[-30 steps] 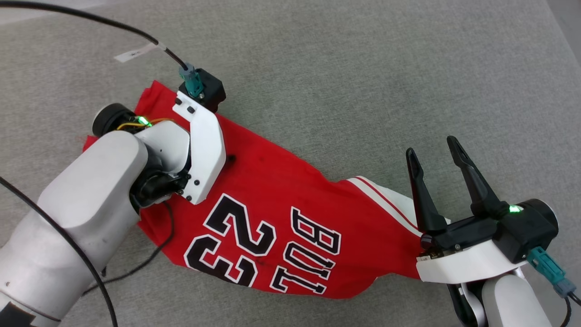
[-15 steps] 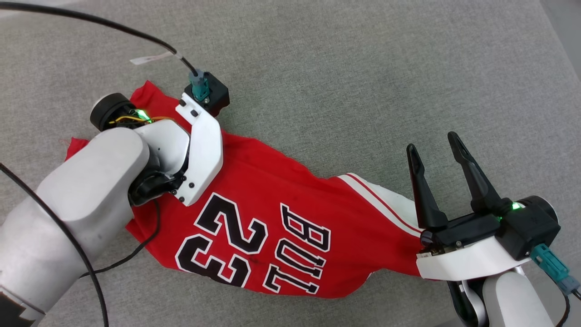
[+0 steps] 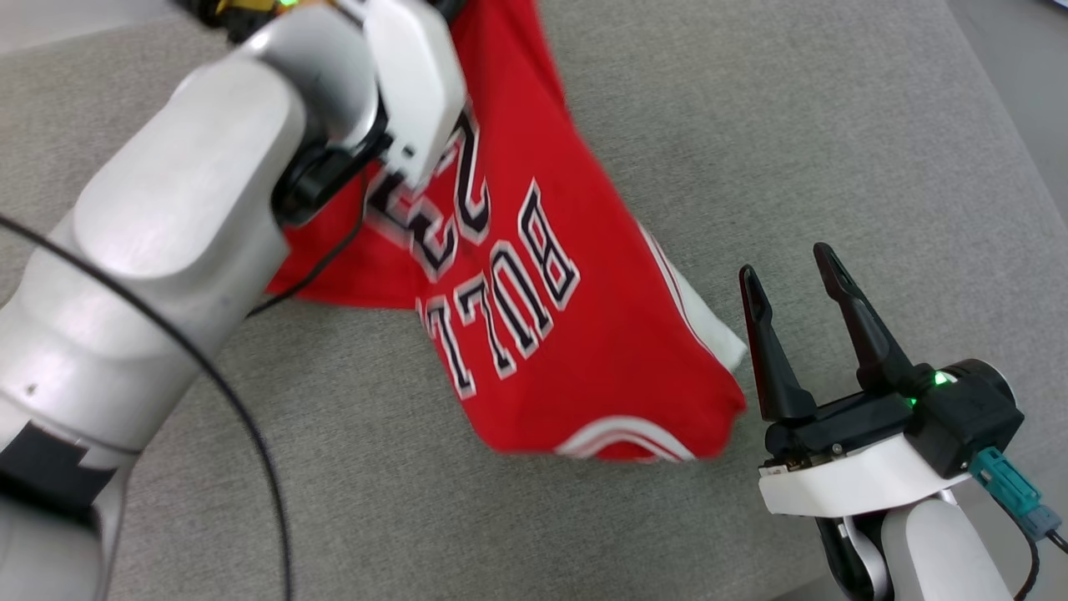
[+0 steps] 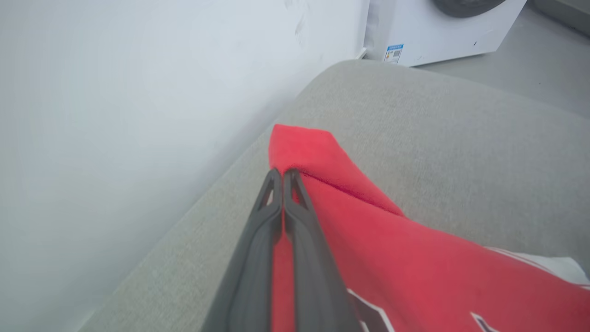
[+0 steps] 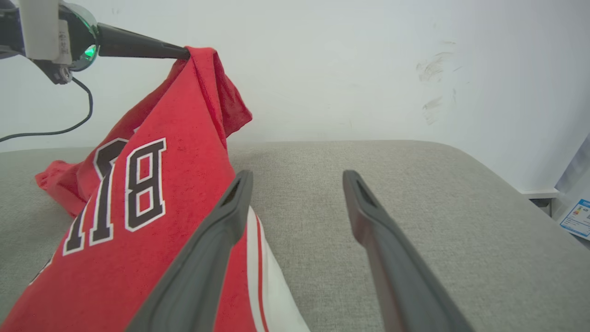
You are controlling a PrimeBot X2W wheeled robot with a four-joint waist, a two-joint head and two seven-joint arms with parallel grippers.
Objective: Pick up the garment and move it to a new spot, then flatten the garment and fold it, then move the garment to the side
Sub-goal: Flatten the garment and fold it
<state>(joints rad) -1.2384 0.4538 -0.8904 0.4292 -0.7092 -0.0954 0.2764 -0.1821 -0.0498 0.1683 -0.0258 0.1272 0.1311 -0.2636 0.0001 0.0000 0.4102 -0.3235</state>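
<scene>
The soft red shirt (image 3: 534, 334) drapes from the left gripper (image 4: 282, 173), which is pinched tight on its far corner. Its long axis slopes from far left down to near right, onto the grey woven cushion (image 3: 834, 125). The right gripper (image 3: 784, 260) is spread apart just to the shirt's right.

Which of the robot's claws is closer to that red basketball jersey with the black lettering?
Left. The left gripper is shut on the red jersey at a corner, holding it up. The right gripper stands open beside its white sleeve, holding nothing.
</scene>
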